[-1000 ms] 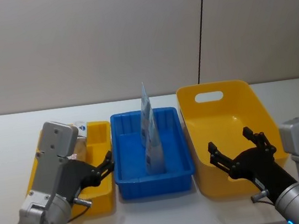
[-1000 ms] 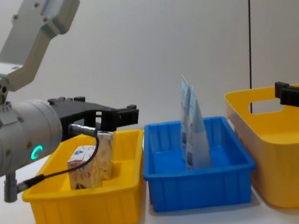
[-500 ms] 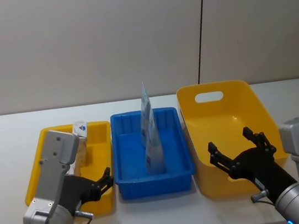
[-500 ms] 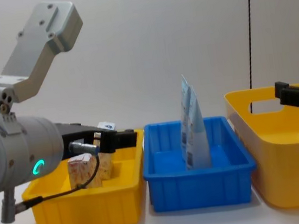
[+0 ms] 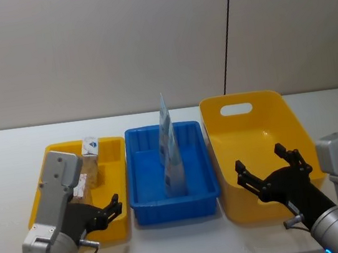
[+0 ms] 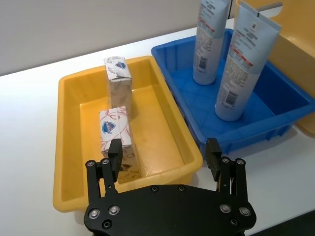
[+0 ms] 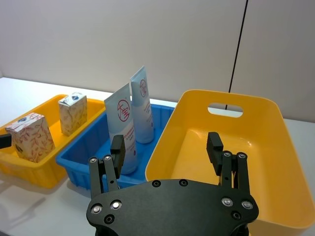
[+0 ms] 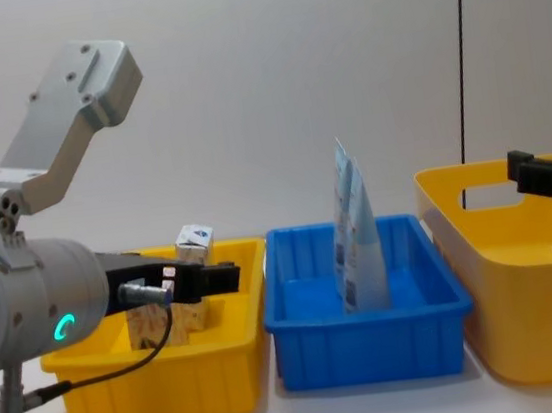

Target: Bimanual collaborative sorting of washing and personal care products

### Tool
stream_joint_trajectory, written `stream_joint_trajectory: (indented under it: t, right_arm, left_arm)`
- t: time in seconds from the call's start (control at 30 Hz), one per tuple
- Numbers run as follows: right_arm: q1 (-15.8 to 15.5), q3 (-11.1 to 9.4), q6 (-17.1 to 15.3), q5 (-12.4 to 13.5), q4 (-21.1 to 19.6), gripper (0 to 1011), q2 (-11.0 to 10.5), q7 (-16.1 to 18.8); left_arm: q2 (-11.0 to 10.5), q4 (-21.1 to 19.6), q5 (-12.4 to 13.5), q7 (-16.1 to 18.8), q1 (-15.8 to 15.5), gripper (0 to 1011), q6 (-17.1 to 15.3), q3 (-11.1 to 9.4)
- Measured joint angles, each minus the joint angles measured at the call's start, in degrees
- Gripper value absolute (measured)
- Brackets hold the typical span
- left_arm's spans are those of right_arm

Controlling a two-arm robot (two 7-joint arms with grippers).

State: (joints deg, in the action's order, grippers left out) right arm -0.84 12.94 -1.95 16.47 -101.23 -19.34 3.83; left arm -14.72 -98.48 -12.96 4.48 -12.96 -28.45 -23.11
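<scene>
Now, in the head view your left tool (image 5: 112,208) hangs empty, fingers apart, at the near edge of the small yellow bin (image 5: 111,166), and the right tool (image 5: 260,164), also spread and empty, hovers at the near side of the large yellow bin (image 5: 280,111). The left wrist view shows the white box with red vine print (image 6: 115,130) and the cream carton (image 6: 117,76) standing in the small bin, the two pale blue tubes (image 6: 234,69) upright in the blue bin (image 6: 288,96). Judging by the chest view, sorting looks unfinished; next, lower the left arm toward the boxes without clipping a rim.
</scene>
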Motion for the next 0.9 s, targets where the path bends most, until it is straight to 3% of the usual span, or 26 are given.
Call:
stream_joint_trajectory:
  t: [0.9]
  right_arm:
    - [0.0, 0.0, 0.0, 0.0, 0.0, 1003, 0.0, 0.0]
  left_arm:
    - [0.6, 11.1, -1.0, -5.1, -5.1, 1001, 4.2, 2.8]
